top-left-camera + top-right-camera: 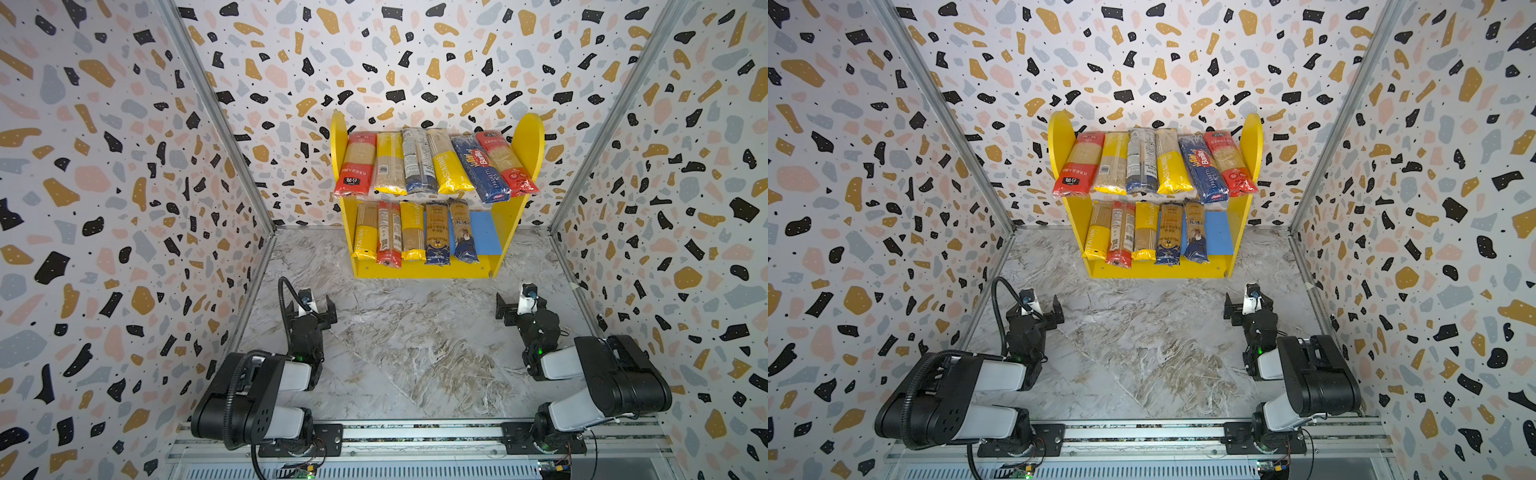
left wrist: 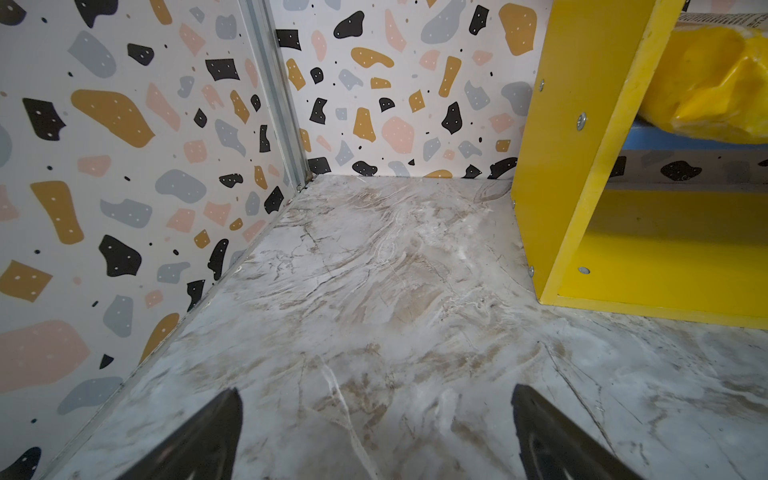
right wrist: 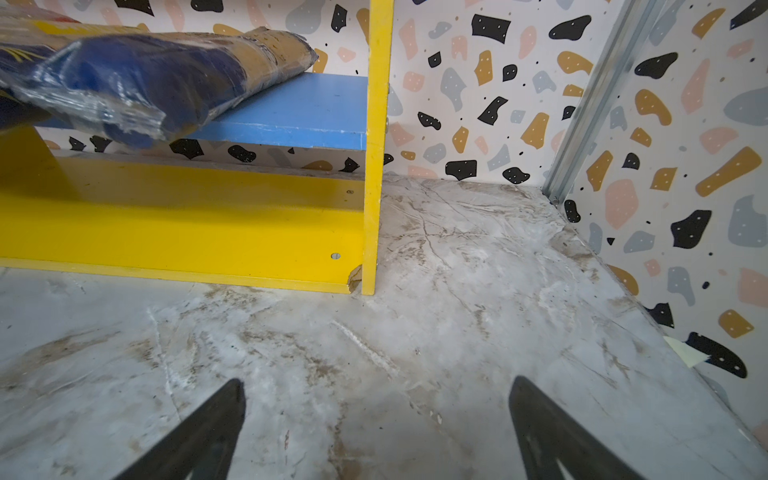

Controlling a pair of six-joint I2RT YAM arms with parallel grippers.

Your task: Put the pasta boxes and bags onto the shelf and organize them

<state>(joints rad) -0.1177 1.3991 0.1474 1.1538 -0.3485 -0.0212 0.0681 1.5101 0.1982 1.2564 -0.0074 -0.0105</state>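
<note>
Against the back wall of the speckled enclosure stands the small two-tier shelf with yellow round-topped sides [image 1: 528, 141], seen in both top views. Six long plastic spaghetti packets [image 1: 432, 164] lie side by side on its upper board. Five more such packets [image 1: 411, 232] lie on the blue lower board [image 1: 486, 232], whose right end is bare. No packet lies on the marble-patterned tabletop [image 1: 415, 353].

The left gripper [image 1: 311, 309] and the right gripper [image 1: 521, 307] sit low over the tabletop, well apart from the shelf. Each wrist view shows the jaws spread wide with nothing between them.

Judged from this layout, the placing step looks finished and only tidying could be left. On the upper board, the dark blue Barilla packet [image 1: 478, 170] and the red packet beside it [image 1: 505, 164] lie slanted and overhang the front edge. A next move, if any, would call for a light nudge from the right gripper to square them without dragging their neighbours off.
</note>
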